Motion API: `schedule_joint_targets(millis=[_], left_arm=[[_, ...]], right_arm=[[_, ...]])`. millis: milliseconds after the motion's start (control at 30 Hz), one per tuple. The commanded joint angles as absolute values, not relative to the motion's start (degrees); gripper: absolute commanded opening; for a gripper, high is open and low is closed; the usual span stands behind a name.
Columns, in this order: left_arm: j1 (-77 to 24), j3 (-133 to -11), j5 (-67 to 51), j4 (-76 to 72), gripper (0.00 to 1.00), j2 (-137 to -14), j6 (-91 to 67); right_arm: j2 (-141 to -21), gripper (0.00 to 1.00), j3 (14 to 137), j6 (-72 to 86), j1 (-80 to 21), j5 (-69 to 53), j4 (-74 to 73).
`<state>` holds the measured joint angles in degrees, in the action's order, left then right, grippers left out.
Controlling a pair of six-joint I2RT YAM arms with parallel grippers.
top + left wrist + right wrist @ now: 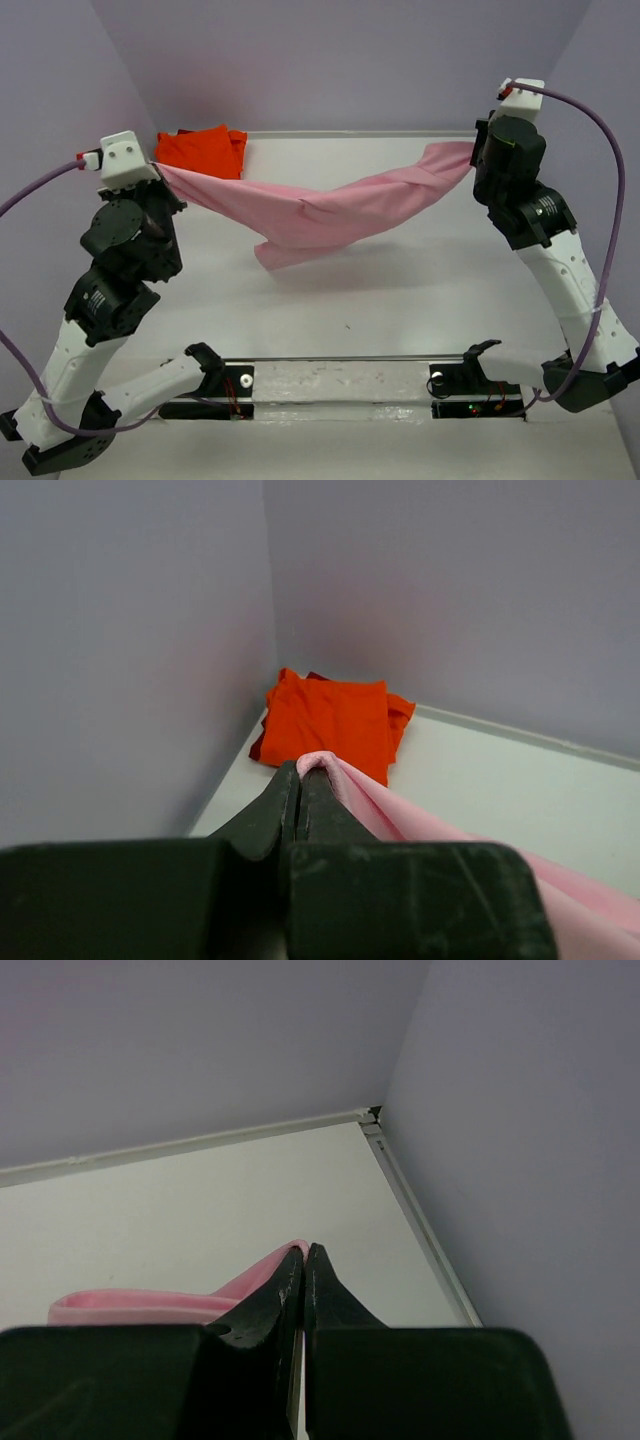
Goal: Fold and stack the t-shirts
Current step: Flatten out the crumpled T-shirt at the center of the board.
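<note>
- Cloth first: the light pink t-shirt (320,215) hangs in the air between the two arms, strung across the far half of the table (400,310). It sags in the middle, where a bunched fold droops lowest.
- The left gripper (300,772) is clamped on one end of the pink shirt, jaws pressed together with a small loop of fabric pinched at the tips.
- The right gripper (304,1250) is likewise closed on the other end, with pink cloth trailing off to its left.
- The bright orange-red t-shirt (200,150) lies folded in the far left corner, just behind the left gripper.
- The step in hand looks like spreading the pink shirt so it can be laid flat for folding.
- To do it well, both arms should pull apart evenly, since the cloth looks twisted and gathered rather than open.
- Lowering should be level and simultaneous, letting the drooping middle land first and the ends follow, so no crease is trapped underneath.
- The left end should come down clear of the orange-red shirt, or that fold may be dragged loose.
- Neither grip should ease until the cloth rests on the table.
</note>
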<state>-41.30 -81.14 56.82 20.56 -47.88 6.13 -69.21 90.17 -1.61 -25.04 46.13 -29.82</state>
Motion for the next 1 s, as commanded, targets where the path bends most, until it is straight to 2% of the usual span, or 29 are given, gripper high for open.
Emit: schedule_joint_targets(millis=[0,367,500,600,767,967], left_arm=[[-40.9,-85.2,61.0,16.5,0.0,-45.2,9.0],[-41.0,-98.3,54.8,18.5,0.0,-52.0,8.9],[-41.0,-100.5,51.7,19.6,0.0,-54.7,6.6],[-40.9,-96.2,50.4,19.2,0.0,-54.9,4.1],[-40.8,-80.5,45.6,15.3,0.0,-54.1,-3.6],[-38.8,-71.6,41.8,10.9,0.0,-56.7,-4.4]], right_arm=[[-66.3,0.0,92.2,-2.5,-24.3,47.5,-26.5],[-65.1,0.0,102.5,-5.5,-24.3,42.2,-27.7],[-65.4,0.0,101.9,-3.8,-24.3,39.1,-30.1],[-65.1,0.0,97.7,-1.8,-24.3,38.4,-30.6],[-65.8,0.0,84.2,5.9,-24.3,37.0,-30.7],[-73.7,0.0,77.9,9.6,-24.3,38.2,-28.0]])
